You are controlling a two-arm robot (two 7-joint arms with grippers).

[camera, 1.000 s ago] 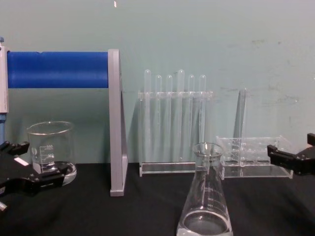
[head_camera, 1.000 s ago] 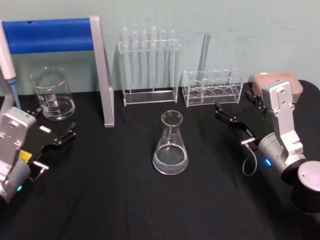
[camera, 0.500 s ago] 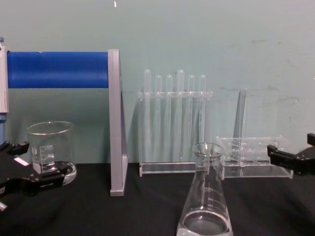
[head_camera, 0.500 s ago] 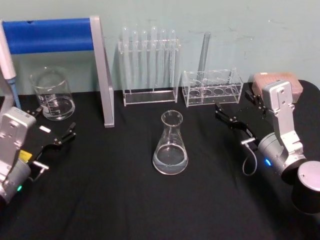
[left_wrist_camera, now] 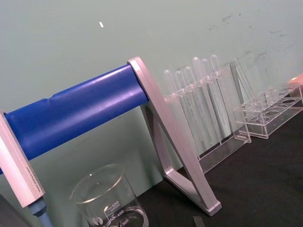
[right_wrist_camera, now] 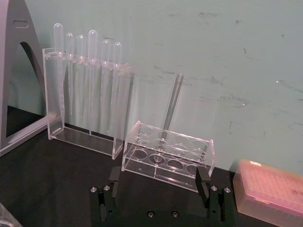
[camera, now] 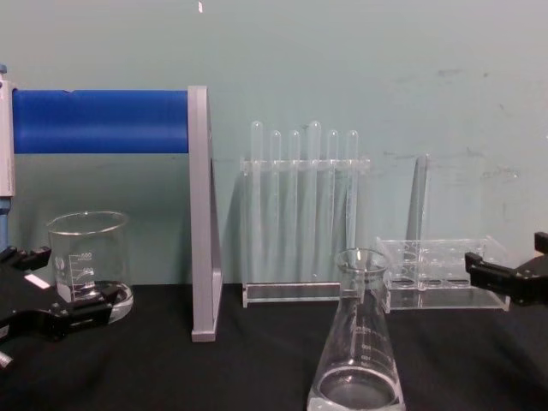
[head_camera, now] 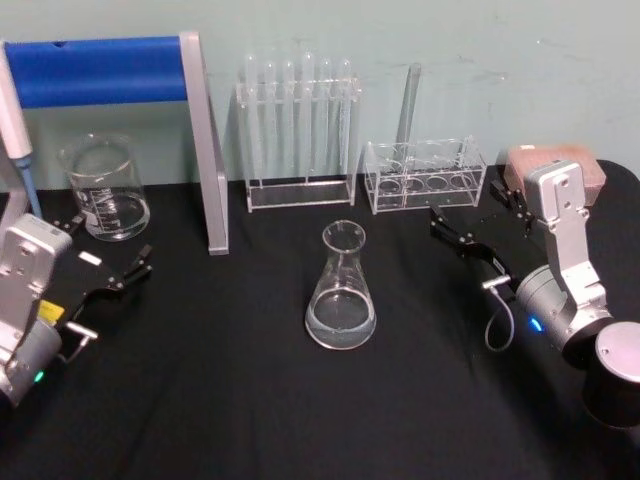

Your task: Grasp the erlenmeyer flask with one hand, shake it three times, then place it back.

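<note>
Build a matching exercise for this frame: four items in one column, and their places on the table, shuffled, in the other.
Things:
1. erlenmeyer flask
2. beaker
3. left gripper
4. right gripper

Places:
A. far left of the table, by the blue-barred stand
B. right side, open, just in front of the low clear rack
C. middle of the black table, upright, untouched
D. left side, open, in front of the beaker

Pairs: 1-C, 2-A, 3-D, 4-B
</note>
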